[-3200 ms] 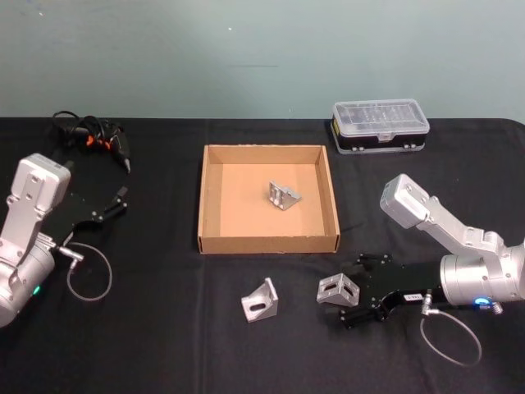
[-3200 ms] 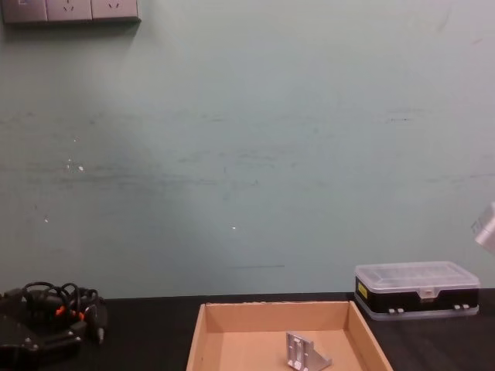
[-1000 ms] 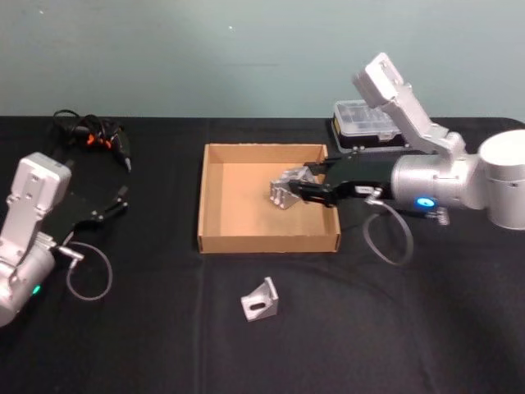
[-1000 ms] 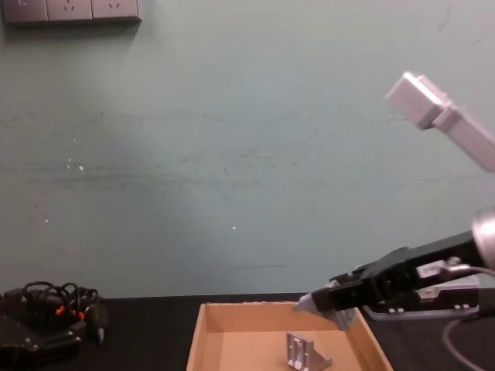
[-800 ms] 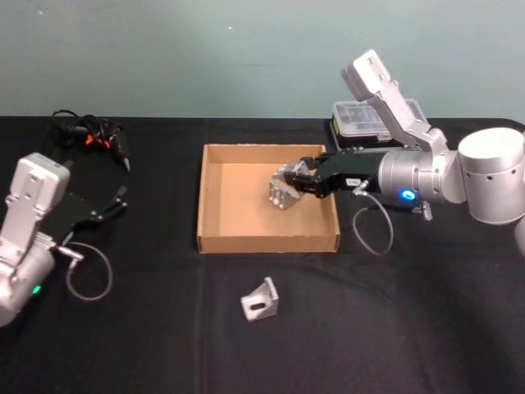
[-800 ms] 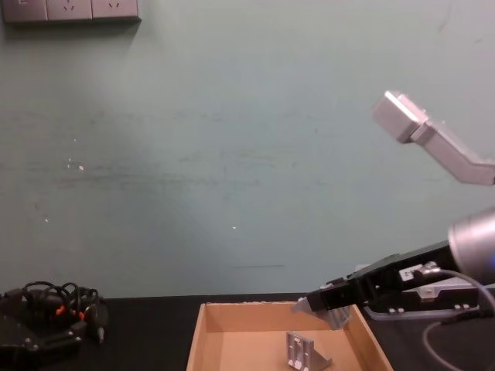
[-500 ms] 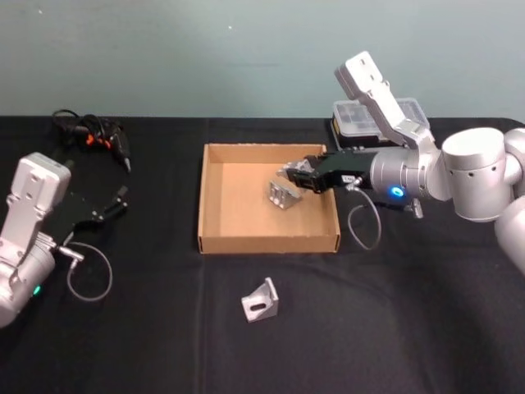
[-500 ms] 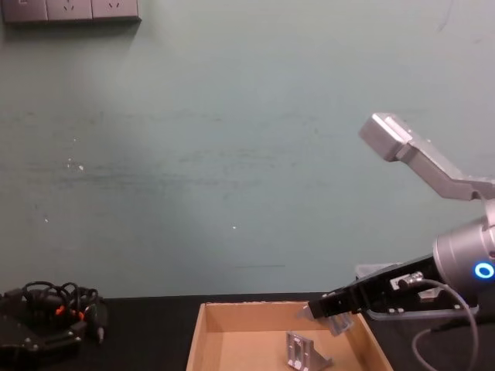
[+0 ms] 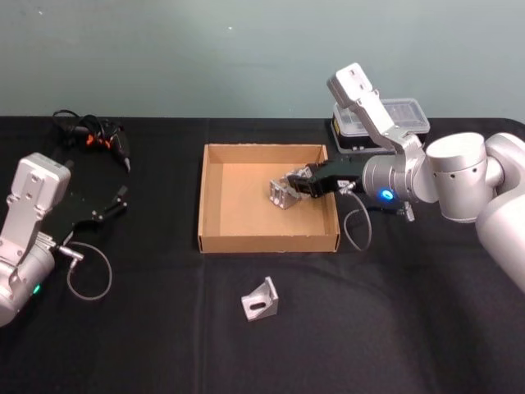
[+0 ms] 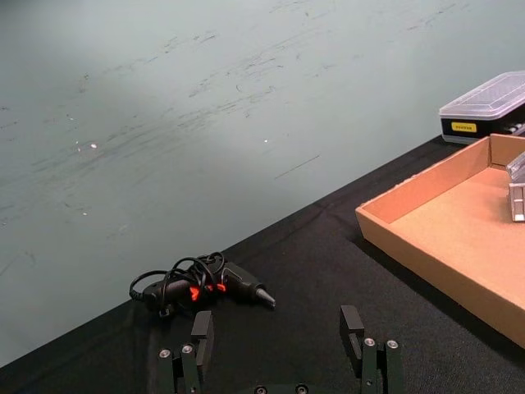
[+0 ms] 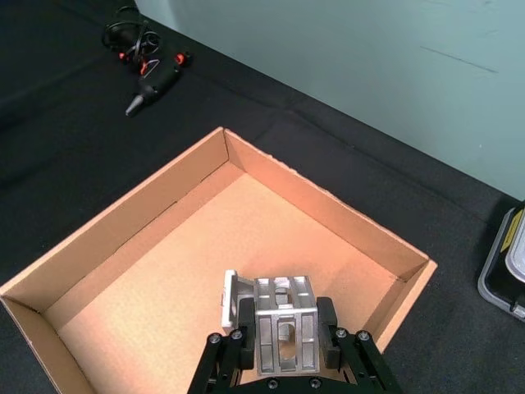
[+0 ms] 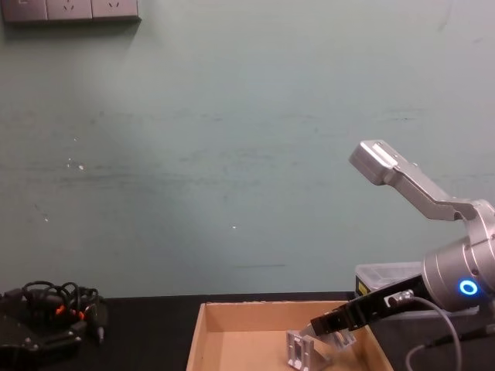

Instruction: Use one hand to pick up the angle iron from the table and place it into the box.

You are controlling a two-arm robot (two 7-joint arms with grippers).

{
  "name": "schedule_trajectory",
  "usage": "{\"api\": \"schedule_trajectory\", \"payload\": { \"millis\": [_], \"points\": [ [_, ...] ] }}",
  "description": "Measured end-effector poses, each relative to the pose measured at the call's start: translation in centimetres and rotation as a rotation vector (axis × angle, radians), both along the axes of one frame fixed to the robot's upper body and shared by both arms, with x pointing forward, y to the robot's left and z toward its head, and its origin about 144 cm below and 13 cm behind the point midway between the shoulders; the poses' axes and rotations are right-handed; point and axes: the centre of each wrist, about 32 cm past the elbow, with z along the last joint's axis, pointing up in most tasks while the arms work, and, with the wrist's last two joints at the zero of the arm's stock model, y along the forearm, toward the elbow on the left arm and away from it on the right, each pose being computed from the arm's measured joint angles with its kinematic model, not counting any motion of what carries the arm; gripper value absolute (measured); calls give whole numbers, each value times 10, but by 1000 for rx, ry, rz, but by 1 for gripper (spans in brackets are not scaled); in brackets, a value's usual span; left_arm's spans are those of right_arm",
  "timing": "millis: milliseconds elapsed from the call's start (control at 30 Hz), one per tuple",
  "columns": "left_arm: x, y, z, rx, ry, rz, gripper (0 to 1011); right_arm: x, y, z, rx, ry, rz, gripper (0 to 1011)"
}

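**Angle iron in the right gripper, over the box**

Grips an angle iron [image 11: 281,312] in the right gripper [image 11: 283,335], jaws pressed onto its two side faces, slotted face toward the wrist camera. Hangs above the box [image 9: 267,242] floor, inside the right wall, just beside and partly over a second bracket [image 9: 281,196] lying in the box.

Judged by look: solid metal, stiff, dense for its bulk, in no way fragile. Smooth-faced too, so liable to slip or twist if pinched on a sloped rib. Best taken across the flat parallel sides, as here, not across the open L.

Calls for a low release, clear of the second bracket, to avoid a clatter or a bounce off the cardboard wall.

Leaves a third bracket [image 9: 260,300] on the table [image 9: 164,345], in front of the box and near its front wall. Shows the left gripper [image 10: 277,332] parked well to the left of the box, fingers spread, holding nothing.

Behind the box's right corner, a plastic case [image 9: 406,115]. Behind and to the left of the box, a corded tool [image 9: 98,135].
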Motion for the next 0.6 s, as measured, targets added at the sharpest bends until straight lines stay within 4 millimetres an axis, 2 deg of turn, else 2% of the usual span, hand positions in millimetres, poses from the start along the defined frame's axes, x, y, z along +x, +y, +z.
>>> {"api": "schedule_trajectory", "payload": {
  "millis": [333,467,500,533,600],
  "points": [
    [0,0,0,0,0,0,1011,-1,0,1,1,-4,3,465],
    [0,0,0,0,0,0,1011,-1,0,2,2,-5,5,600],
    [0,0,0,0,0,0,1011,-1,0,2,2,-5,5,600],
    [0,0,0,0,0,0,1011,-1,0,2,2,-5,5,668],
    [0,0,0,0,0,0,1011,-1,0,2,3,-6,5,707]
  ]
}}
